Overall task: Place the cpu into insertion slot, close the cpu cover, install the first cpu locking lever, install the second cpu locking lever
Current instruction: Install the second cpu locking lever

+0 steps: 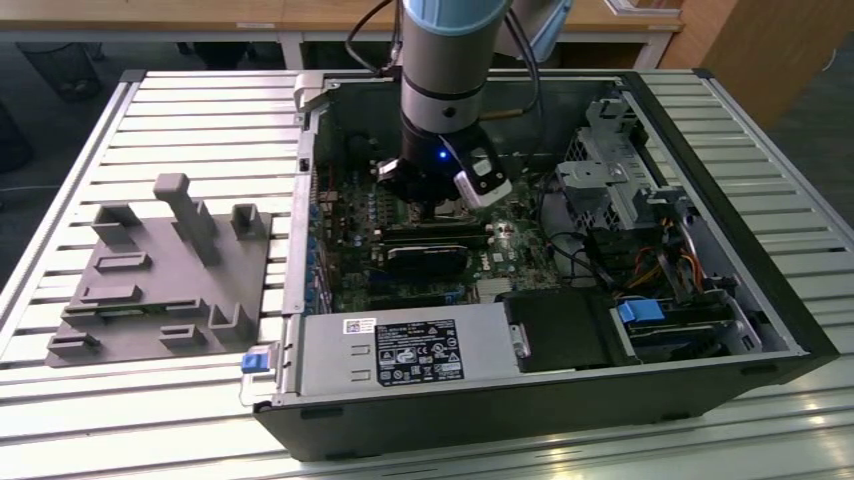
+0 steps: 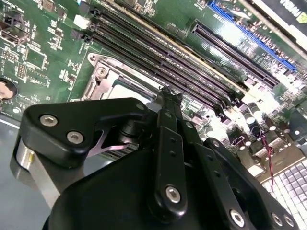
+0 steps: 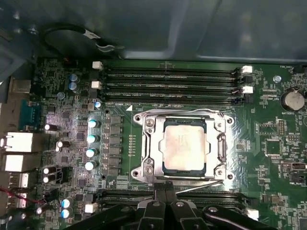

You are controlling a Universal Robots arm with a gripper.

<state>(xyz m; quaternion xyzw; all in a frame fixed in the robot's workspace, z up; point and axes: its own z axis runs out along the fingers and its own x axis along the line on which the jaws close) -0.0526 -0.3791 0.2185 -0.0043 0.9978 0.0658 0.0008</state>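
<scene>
The cpu [image 3: 184, 143], a pale square chip, lies seated in the insertion slot [image 3: 144, 167] on the green board. The cpu cover [image 3: 149, 143], a silver metal frame, lies flat around it. One thin wire lever [image 3: 182, 110] runs along the socket edge beside the memory slots. Another lever [image 3: 204, 185] slants up slightly off the opposite edge, close to my gripper [image 3: 165, 194], whose black fingers stand shut together just off that edge. In the second wrist view the gripper [image 2: 170, 96] hangs right over the cover [image 2: 103, 84]. In the exterior view the gripper [image 1: 434, 208] reaches down inside the open case.
Long black memory slots [image 3: 168, 79] flank the socket on both sides. A black block [image 1: 427, 250] sits just in front of the gripper. A power supply [image 1: 400, 350] and a drive cage [image 1: 614, 170] line the case. A grey fixture [image 1: 160, 280] stands on the slatted table at the exterior view's left.
</scene>
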